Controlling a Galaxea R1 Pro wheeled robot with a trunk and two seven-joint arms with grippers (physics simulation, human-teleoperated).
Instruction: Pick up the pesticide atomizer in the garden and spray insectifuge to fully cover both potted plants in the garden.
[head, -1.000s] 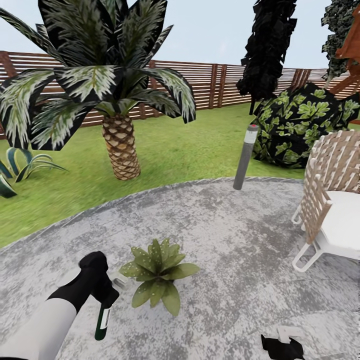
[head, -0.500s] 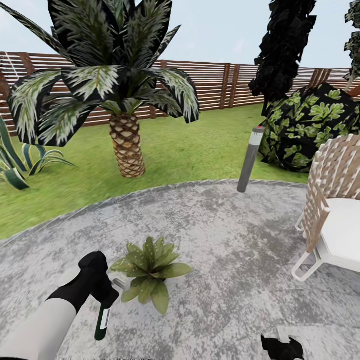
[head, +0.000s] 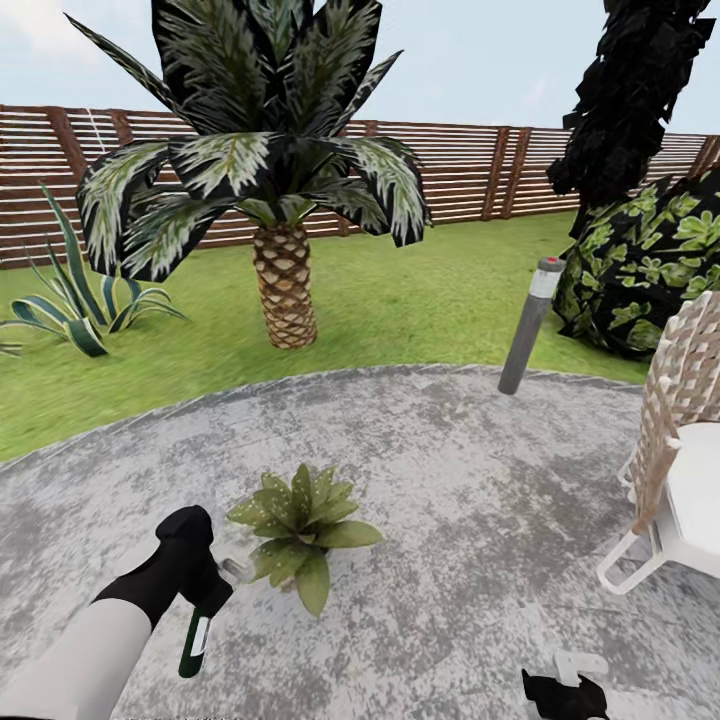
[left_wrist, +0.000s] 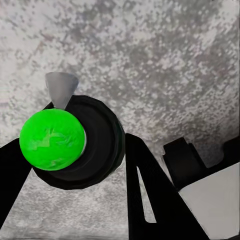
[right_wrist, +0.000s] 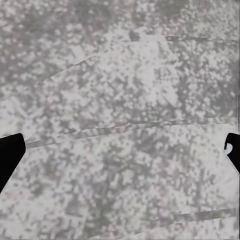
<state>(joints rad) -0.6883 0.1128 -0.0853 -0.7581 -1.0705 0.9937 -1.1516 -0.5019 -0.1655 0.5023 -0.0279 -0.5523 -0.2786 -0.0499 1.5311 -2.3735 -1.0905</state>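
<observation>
Head view, ground: round grey patio (head: 450, 470), mottled, bordered by lawn (head: 380, 300); slatted fence (head: 470, 170) behind.
Head view, edges: palm (head: 280, 200) and agave clump (head: 80, 300) on the grass beyond the rim; bollard light (head: 530, 325) on the rim; dark bush (head: 640, 270) and wicker chair (head: 680, 450) to the right.
Head view, open room: bare paving between plant and chair.
Head view, task things: potted plant (head: 298, 520) on the patio, just beside the left gripper (head: 205, 590), which is clamped on the atomizer (head: 194, 640), bottle hanging down.
Head view, right gripper (head: 565, 690): low over paving, spread unclear here.
Left wrist view: fingers (left_wrist: 150, 190) close on either side of the atomizer's green top (left_wrist: 52, 140); nozzle over paving.
Right wrist view: fingertips (right_wrist: 10, 155) wide apart at the frame edges, over seamed paving (right_wrist: 120, 100).
</observation>
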